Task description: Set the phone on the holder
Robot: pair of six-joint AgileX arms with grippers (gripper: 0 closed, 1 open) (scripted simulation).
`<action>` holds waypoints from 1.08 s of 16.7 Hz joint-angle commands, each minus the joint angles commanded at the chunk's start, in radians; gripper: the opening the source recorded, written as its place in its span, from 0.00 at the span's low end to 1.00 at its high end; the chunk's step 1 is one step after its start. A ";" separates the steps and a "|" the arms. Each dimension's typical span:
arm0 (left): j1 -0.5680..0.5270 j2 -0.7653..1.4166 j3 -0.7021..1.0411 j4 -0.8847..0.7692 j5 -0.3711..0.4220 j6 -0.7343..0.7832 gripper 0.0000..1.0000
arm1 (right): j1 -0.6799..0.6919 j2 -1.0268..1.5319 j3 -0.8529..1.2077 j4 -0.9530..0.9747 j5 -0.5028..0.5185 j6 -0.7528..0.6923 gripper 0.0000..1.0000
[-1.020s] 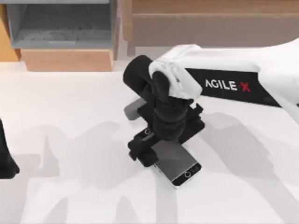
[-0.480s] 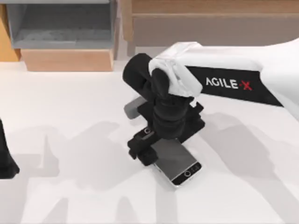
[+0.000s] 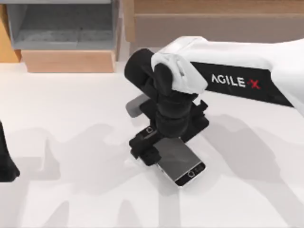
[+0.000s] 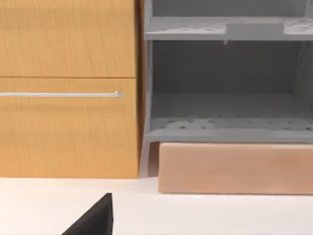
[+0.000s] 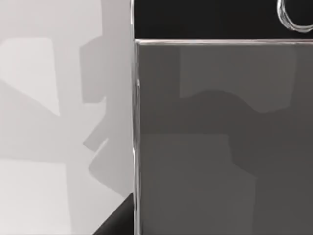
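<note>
The right gripper (image 3: 159, 142) is down on the phone (image 3: 179, 161), over its upper end; whether its fingers are clamped on it cannot be told. The phone lies on the table (image 3: 71, 118). The step in hand looks like the grasp; next comes lifting it onto the holder. Its long axis runs diagonally, home button toward the front right. The left arm (image 3: 5, 161) is parked well left of the phone.

The right arm (image 3: 237, 78) reaches in from the right side and bends down near the middle, wrist pointing straight down, its hand (image 3: 164, 142) low. The left arm (image 3: 5, 159) sits parked at the left edge.
</note>
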 joint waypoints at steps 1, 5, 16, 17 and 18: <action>0.000 0.000 0.000 0.000 0.000 0.000 1.00 | 0.000 0.000 0.000 0.000 0.000 0.000 0.00; 0.000 0.000 0.000 0.000 0.000 0.000 1.00 | -0.082 -0.074 0.023 0.027 -0.011 -0.015 0.00; 0.000 0.000 0.000 0.000 0.000 0.000 1.00 | -0.761 -0.507 -0.211 0.292 -0.171 -0.166 0.00; 0.000 0.000 0.000 0.000 0.000 0.000 1.00 | -0.832 -0.544 -0.236 0.322 -0.196 -0.188 0.00; 0.000 0.000 0.000 0.000 0.000 0.000 1.00 | -0.899 -0.579 -0.263 0.351 -0.222 -0.212 0.00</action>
